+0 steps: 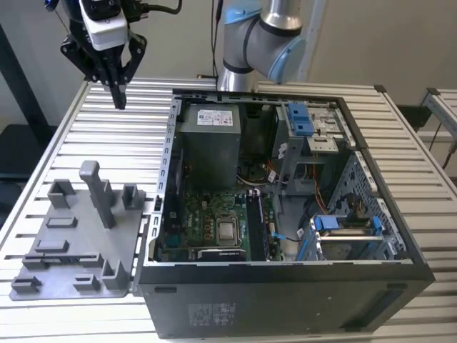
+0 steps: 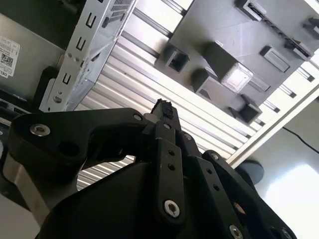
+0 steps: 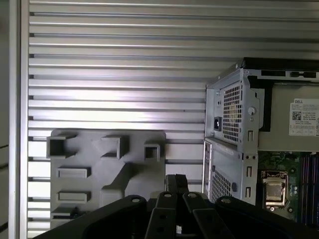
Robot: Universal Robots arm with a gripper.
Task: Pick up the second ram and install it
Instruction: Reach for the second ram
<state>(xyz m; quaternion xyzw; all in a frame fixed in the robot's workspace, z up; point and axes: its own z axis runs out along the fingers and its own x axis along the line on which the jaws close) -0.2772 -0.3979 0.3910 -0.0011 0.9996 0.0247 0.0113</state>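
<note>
In the exterior view, the gripper (image 1: 120, 100) is seen clenched with nothing between its fingers. It hangs above the table (image 1: 71, 143), outside the open computer case (image 1: 285, 307) and past its rear corner. A grey tray (image 1: 71, 250) with upright posts and pockets is laid against the case's side wall. Inside the case are held a power supply (image 1: 207, 143), a green motherboard (image 1: 207, 207) and a processor socket (image 1: 228, 230). A long dark stick, apparently the second ram (image 1: 255, 225), is seated on edge in the tray's holders; this cannot be told for certain.

In the second wrist view, the gripper (image 2: 163, 107) is shown closed, with the tray (image 2: 214, 20) beyond it and the case (image 2: 84, 50) alongside.

In the first wrist view, the gripper (image 3: 175, 179) is seen over the tray (image 3: 79, 159), beside the case (image 3: 232, 114).
</note>
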